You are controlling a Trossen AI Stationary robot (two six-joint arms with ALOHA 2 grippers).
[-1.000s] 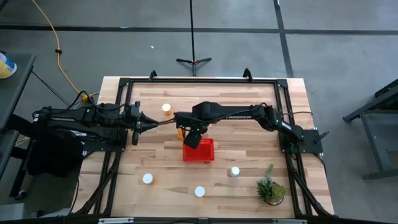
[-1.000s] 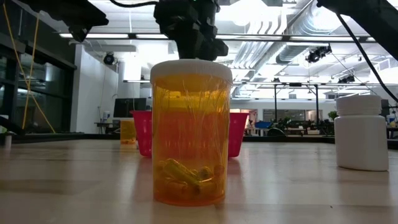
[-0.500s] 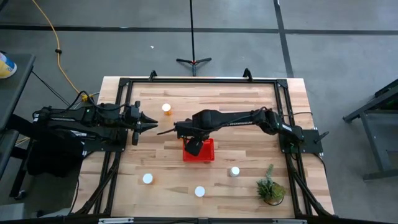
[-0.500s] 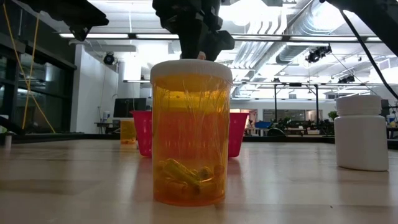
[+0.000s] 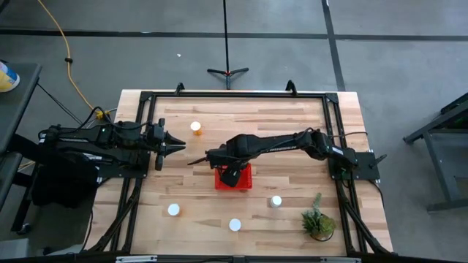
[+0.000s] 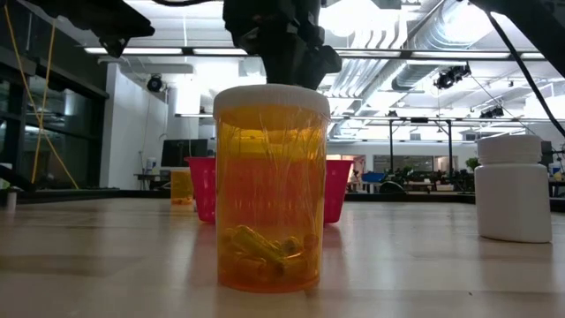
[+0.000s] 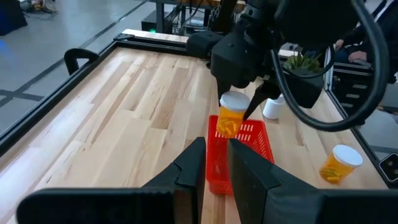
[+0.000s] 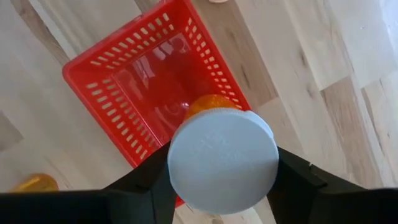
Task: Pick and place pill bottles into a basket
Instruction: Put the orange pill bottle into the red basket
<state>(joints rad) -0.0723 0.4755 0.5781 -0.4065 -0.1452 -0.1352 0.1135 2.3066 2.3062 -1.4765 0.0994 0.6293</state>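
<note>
No legible writing. Right tool (image 8: pixel 221 163) clamps a white-capped translucent orange pill bottle (image 7: pixel 231 115), upright, above the red plastic mesh basket (image 5: pixel 244 180) at frame centre. Left tool (image 7: pixel 216 163) part open, empty.

Right end effector (image 7: pixel 239 99) clamped, left (image 7: pixel 216 163) part open

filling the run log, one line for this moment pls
right gripper: shut on bottle, above basket | left gripper: part open, idle at left
</note>
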